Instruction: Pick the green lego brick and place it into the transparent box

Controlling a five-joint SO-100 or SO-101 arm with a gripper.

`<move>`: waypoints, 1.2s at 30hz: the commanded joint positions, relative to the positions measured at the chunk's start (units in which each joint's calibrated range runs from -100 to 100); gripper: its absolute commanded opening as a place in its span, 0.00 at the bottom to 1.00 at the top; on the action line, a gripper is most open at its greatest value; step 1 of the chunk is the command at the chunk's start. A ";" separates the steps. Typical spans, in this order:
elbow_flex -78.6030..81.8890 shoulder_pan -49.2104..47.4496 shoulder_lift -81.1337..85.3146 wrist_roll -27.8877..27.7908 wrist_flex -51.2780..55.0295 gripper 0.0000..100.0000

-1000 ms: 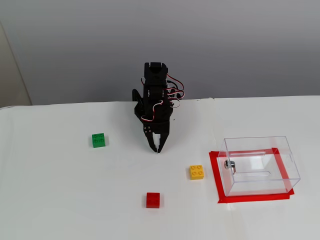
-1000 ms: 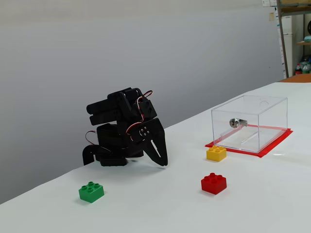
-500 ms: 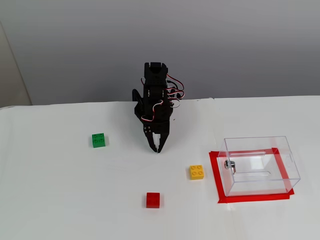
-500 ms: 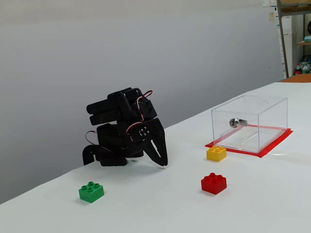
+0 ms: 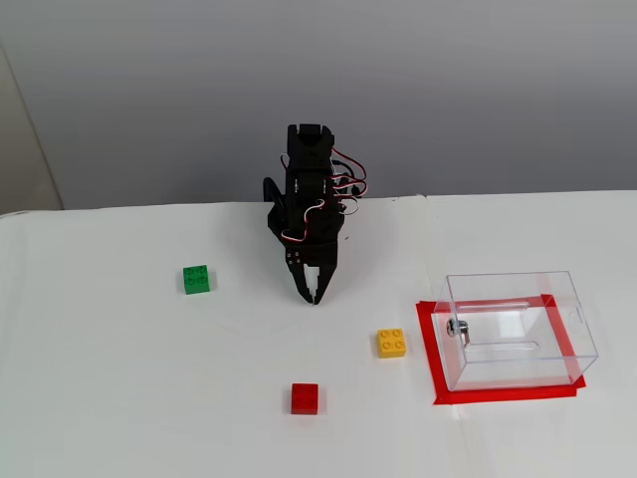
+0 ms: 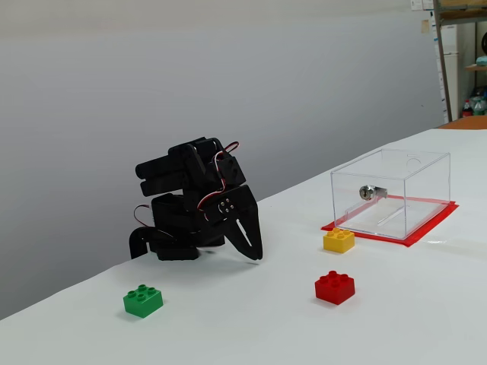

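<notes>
The green lego brick (image 5: 196,279) lies on the white table, left of the arm; it also shows in the other fixed view (image 6: 143,299) at the lower left. The transparent box (image 5: 516,329) stands on a red-taped rectangle at the right, with a small metal knob on its left wall; it appears in the other fixed view (image 6: 391,192) too. My black gripper (image 5: 313,295) is folded down at the arm's base, tips near the table, jaws together and empty. It is well to the right of the green brick (image 6: 255,255).
A yellow studded brick (image 5: 391,343) lies left of the box, also seen in the other fixed view (image 6: 338,240). A red brick (image 5: 305,398) lies nearer the front edge (image 6: 335,287). A grey wall stands behind the table.
</notes>
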State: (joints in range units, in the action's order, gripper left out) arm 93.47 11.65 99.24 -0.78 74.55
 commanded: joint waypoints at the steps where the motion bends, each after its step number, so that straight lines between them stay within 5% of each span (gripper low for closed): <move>1: -1.43 -0.07 0.42 0.10 0.21 0.01; 16: -1.70 0.07 0.17 0.63 -2.84 0.01; 23: -12.64 0.30 -5.94 7.31 -4.23 0.01; 36: -23.22 23.96 -14.26 11.79 -7.10 0.01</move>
State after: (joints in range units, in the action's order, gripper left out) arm 74.05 28.95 86.05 10.85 69.49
